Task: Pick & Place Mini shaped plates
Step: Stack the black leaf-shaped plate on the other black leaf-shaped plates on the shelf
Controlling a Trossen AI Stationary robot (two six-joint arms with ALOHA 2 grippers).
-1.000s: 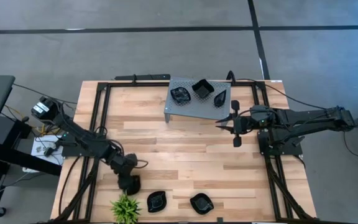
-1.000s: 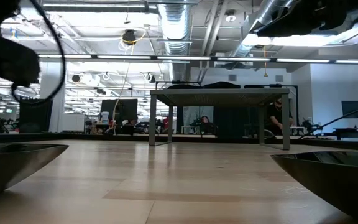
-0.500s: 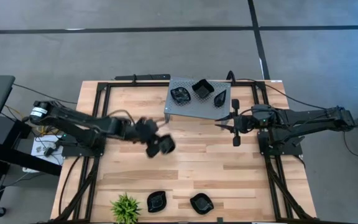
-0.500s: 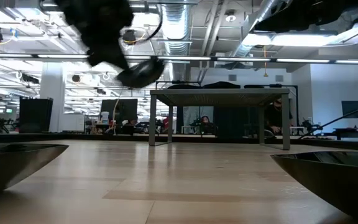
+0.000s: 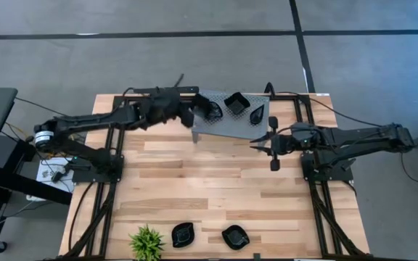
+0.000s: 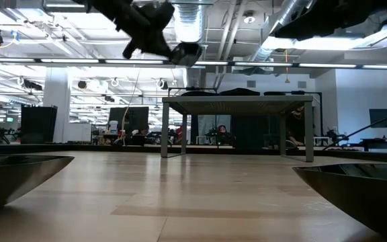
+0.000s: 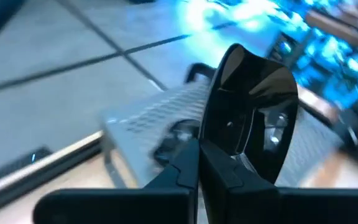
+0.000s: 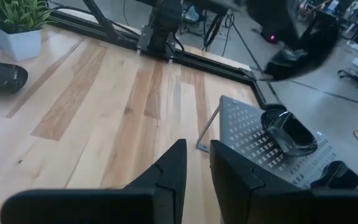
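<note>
Left tool (image 7: 197, 163) pinches a glossy black plate (image 7: 248, 112) by its rim, tilted upright above the perforated shelf (image 5: 232, 122).

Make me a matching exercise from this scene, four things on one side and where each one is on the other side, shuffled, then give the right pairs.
Things:
1. left gripper
2. right gripper
3. green plant
4. grey shelf

Places or states:
A. at the table's near edge, beside two black plates
B. shut on a black plate, up by the shelf's left end
C. holds three black plates
D. empty, just right of the shelf

Pairs: 1-B, 2-D, 3-A, 4-C
</note>
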